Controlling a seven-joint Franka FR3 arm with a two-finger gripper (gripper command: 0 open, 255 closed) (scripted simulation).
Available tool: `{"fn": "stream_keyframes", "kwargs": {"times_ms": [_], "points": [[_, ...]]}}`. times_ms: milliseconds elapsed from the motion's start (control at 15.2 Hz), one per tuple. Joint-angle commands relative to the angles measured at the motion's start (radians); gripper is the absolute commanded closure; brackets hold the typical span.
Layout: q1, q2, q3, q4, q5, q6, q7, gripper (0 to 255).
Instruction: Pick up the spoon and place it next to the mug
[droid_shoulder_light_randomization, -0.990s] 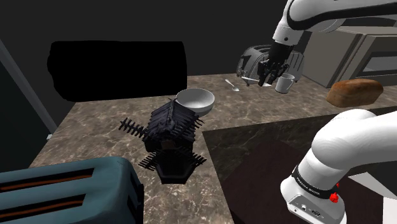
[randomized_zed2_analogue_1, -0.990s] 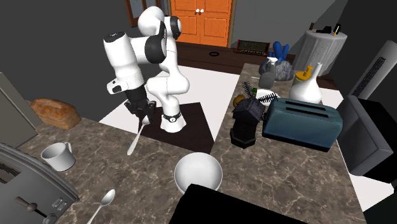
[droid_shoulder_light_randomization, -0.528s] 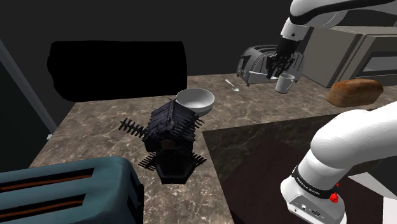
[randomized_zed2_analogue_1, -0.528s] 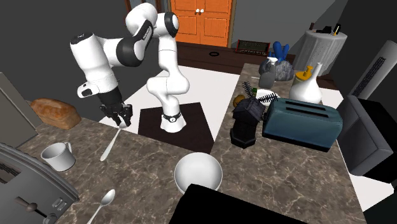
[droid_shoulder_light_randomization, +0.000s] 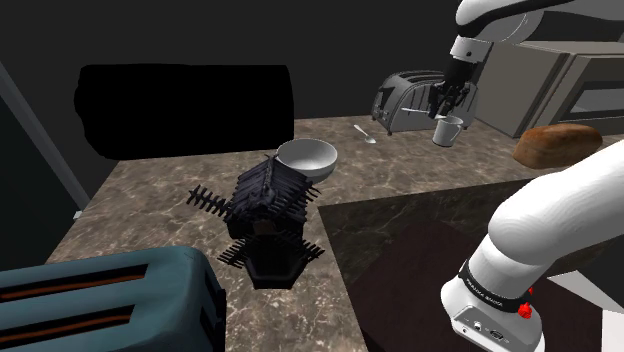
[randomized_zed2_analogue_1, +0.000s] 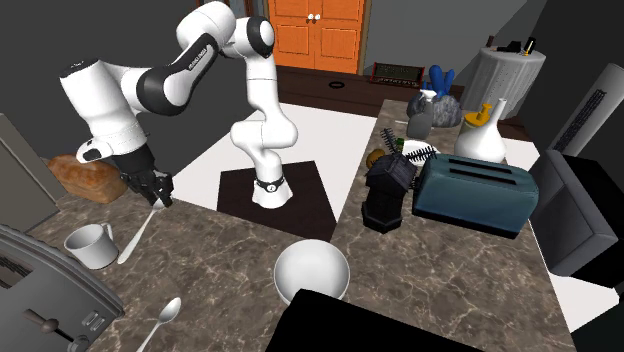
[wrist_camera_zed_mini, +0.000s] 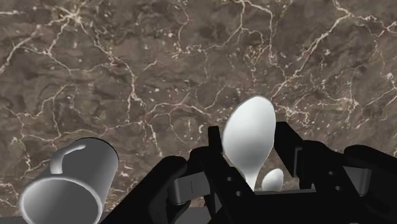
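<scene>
Gripper (randomized_zed2_analogue_1: 158, 196) clamped on spoon's bowl end, just beside mug (randomized_zed2_analogue_1: 88, 245).
Risk: spoon hangs tilted; letting go too high, it could bounce on counter (randomized_zed2_analogue_1: 230, 262), hit mug.

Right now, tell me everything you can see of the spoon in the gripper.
The spoon is pale grey and glossy, with an oval bowl and a thin handle. The gripper is shut on the bowl end, so it hangs slanted, handle down, over the brown marbled counter. It is close beside the mug, apart from it. Whether its tip touches the counter I cannot tell.
</scene>
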Motion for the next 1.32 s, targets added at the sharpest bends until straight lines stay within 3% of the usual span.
{"fn": "stream_keyframes", "kwargs": {"times_ms": [0,1254], "points": [[0.000,0.012,-0.010,-0.012,0.000,0.024,-0.011,255],[0.012,0.109,-0.072,-0.195,0.023,0.295,-0.065,255]]}}
